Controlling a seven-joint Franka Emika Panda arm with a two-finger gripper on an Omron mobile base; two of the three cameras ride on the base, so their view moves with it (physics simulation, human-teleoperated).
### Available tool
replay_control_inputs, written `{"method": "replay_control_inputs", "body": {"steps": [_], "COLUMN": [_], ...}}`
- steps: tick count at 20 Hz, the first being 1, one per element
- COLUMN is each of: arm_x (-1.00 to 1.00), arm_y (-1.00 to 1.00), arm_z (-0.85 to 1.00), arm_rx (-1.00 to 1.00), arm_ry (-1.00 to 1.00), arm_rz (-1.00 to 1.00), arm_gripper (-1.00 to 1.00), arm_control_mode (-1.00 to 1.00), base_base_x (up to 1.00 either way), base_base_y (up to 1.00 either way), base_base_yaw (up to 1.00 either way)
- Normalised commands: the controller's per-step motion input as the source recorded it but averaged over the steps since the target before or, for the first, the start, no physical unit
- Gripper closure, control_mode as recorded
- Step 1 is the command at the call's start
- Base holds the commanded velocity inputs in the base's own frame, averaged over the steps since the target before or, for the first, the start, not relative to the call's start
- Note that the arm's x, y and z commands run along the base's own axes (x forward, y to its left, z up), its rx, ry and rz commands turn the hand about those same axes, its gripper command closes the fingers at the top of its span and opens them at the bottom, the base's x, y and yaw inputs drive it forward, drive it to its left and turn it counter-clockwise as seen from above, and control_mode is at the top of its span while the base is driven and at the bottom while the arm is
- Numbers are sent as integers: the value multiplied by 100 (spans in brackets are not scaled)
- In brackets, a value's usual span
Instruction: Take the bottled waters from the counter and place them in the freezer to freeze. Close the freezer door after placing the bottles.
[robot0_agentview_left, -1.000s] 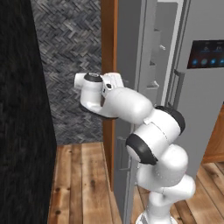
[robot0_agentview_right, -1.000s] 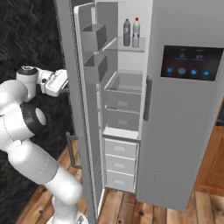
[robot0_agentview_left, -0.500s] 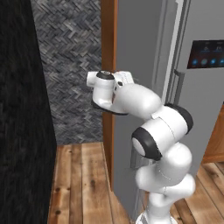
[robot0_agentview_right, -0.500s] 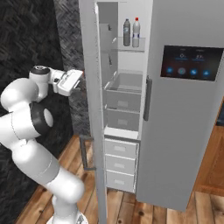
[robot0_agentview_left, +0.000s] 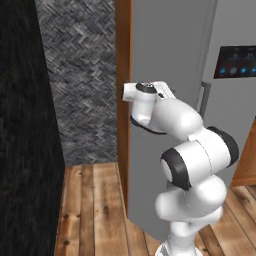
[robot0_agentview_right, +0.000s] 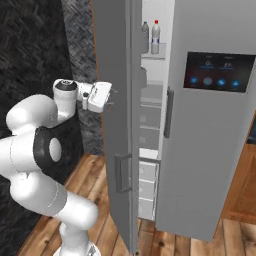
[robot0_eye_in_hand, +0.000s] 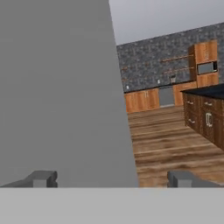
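Now open claw against freezer door

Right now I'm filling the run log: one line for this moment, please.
stage: closing door | hand: open, at freezer door outer face | bottled waters: on upper freezer shelf | door: ajar
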Motion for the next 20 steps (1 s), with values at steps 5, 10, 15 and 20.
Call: {"method": "replay_control_inputs", "body": {"steps": [5, 10, 15, 20], "arm_x": [3, 14, 51, 62], "arm_y": [-91, -83, -69, -56], "arm_z": [-4, 0, -3, -3], "arm_rx": [1, 2, 0, 0], "arm_ry": [0, 0, 0, 1], "arm_rz": [11, 8, 0, 0], "arm_gripper": [-100, -100, -100, -100], "arm_control_mode": [-100, -100, -100, -100], "base_base_x": [0, 0, 0, 0], "base_base_y": [0, 0, 0, 0], "base_base_yaw": [0, 0, 0, 0]}}
